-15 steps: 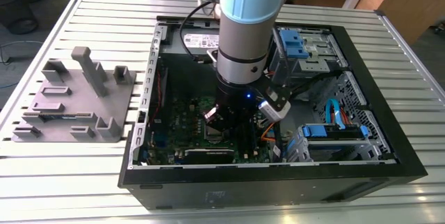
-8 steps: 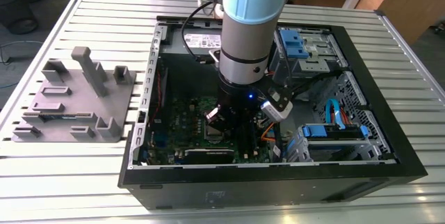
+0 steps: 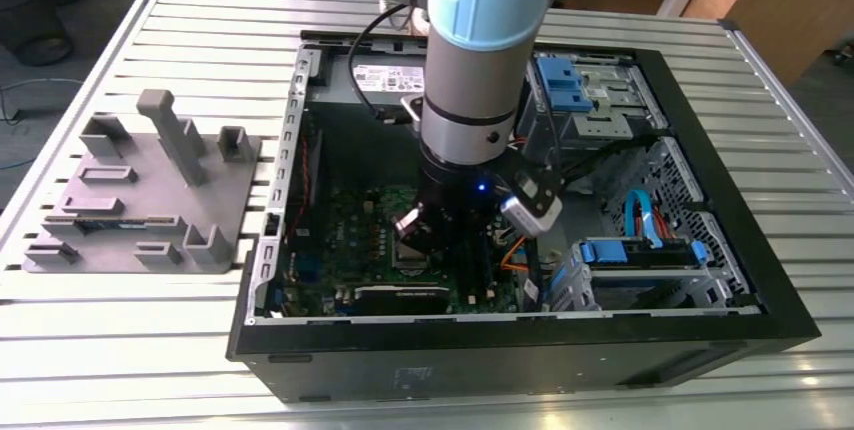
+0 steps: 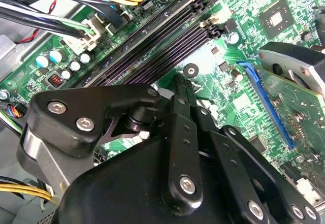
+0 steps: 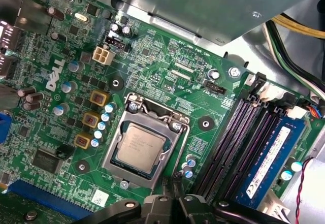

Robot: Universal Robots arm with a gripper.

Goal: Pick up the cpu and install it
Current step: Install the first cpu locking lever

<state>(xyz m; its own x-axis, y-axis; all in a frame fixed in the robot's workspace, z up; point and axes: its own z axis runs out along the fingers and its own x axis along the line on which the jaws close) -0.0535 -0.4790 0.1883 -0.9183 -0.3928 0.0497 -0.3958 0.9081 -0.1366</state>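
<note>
slatted metal table (image 3: 120, 350) carries an open black computer case (image 3: 534, 350). inside, the small square silver-topped cpu (image 5: 143, 147) sits in the green motherboard's (image 5: 167, 56) metal socket frame (image 5: 175, 127); the black gripper (image 3: 434, 240) hovers just above it, shut and empty.

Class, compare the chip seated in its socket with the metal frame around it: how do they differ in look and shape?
The cpu is a solid flat square with a smooth silver-grey top; the socket frame is larger and hollow in the middle. The cpu sits inside the opening, while the frame borders it. Both are shiny metal and lie flat on the green motherboard.
</note>
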